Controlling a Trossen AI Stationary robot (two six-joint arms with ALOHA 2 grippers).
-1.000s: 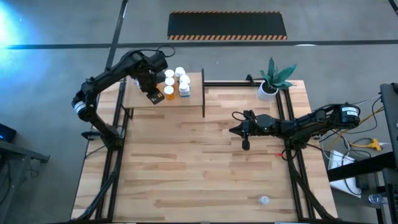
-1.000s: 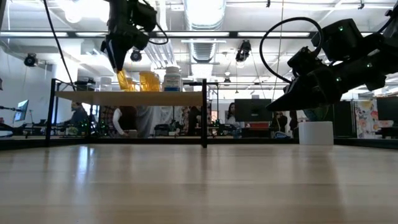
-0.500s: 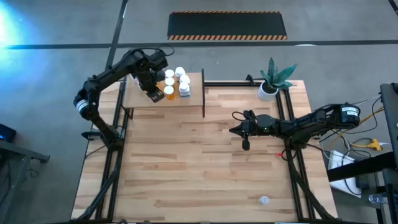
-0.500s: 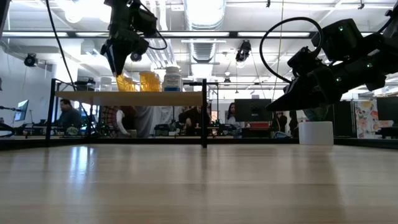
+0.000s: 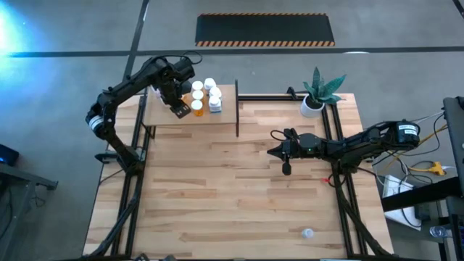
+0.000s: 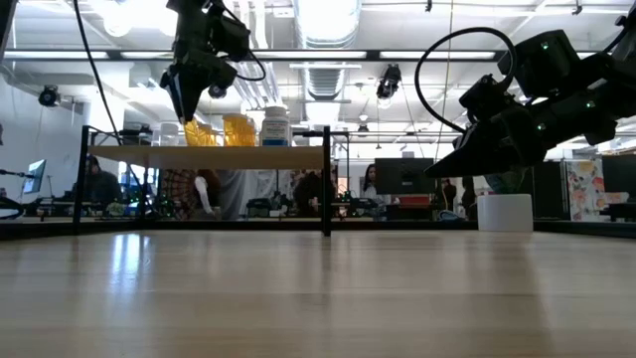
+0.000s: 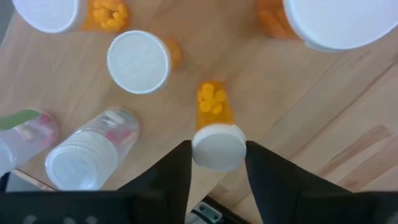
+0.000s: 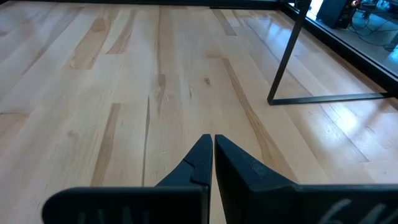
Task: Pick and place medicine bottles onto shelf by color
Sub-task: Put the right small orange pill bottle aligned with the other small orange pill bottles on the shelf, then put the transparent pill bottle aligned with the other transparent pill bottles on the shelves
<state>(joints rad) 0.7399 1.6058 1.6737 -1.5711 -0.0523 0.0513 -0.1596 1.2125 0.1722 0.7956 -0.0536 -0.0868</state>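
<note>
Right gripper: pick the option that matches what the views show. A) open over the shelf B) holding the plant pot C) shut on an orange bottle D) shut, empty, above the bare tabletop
D: the right gripper has its fingers pressed together with nothing between them, over bare tabletop.

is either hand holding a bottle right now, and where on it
The left hand brackets an orange bottle at its white cap over the shelf; firm grip cannot be told. The right hand holds nothing.
</note>
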